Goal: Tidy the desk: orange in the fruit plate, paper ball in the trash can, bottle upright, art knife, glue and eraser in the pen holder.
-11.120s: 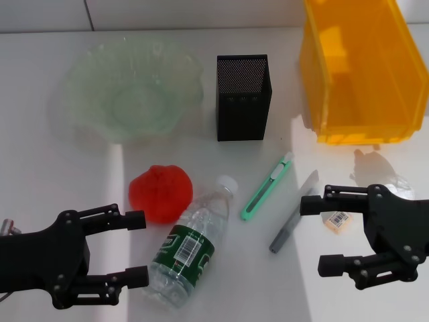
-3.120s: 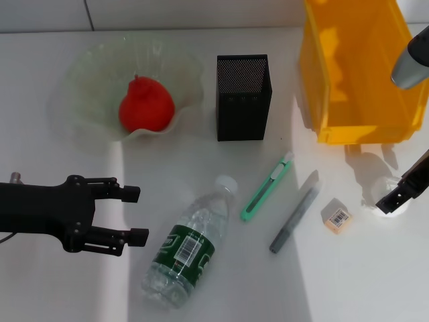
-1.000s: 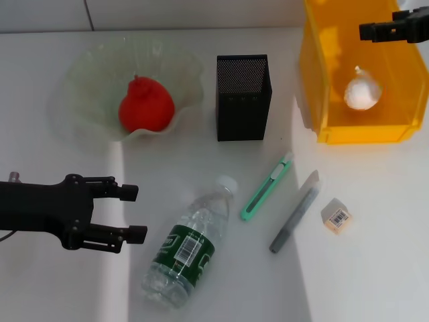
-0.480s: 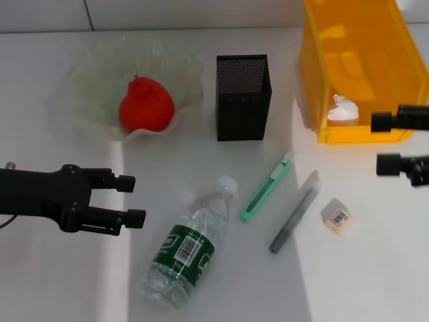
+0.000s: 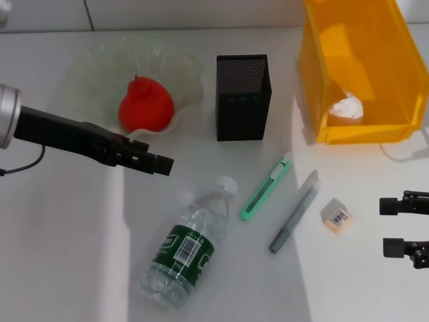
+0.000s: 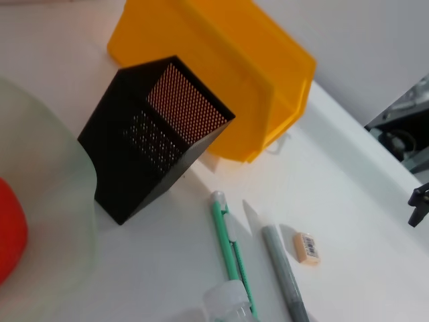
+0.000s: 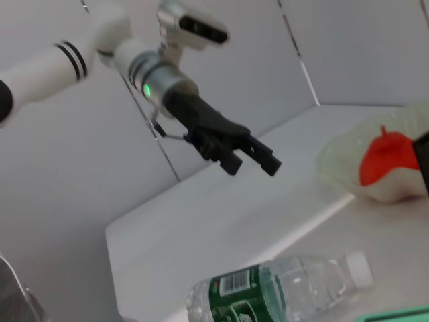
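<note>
The left tool [image 5: 159,163] reaches in from the left above the tabletop [image 5: 67,255], its fingers open and grasping nothing, between the fruit plate [image 5: 87,80] and the bottle [image 5: 184,248]. The right tool [image 5: 395,227] sits at the right edge, released, near the eraser [image 5: 336,216]. The clear, green-labelled bottle lies on its side. The orange [image 5: 145,105] rests in the plate, the paper ball [image 5: 346,107] in the yellow trash can [image 5: 315,60]. The art knife [image 5: 266,187] and glue [image 5: 293,212] lie before the black pen holder [image 5: 242,97].
</note>
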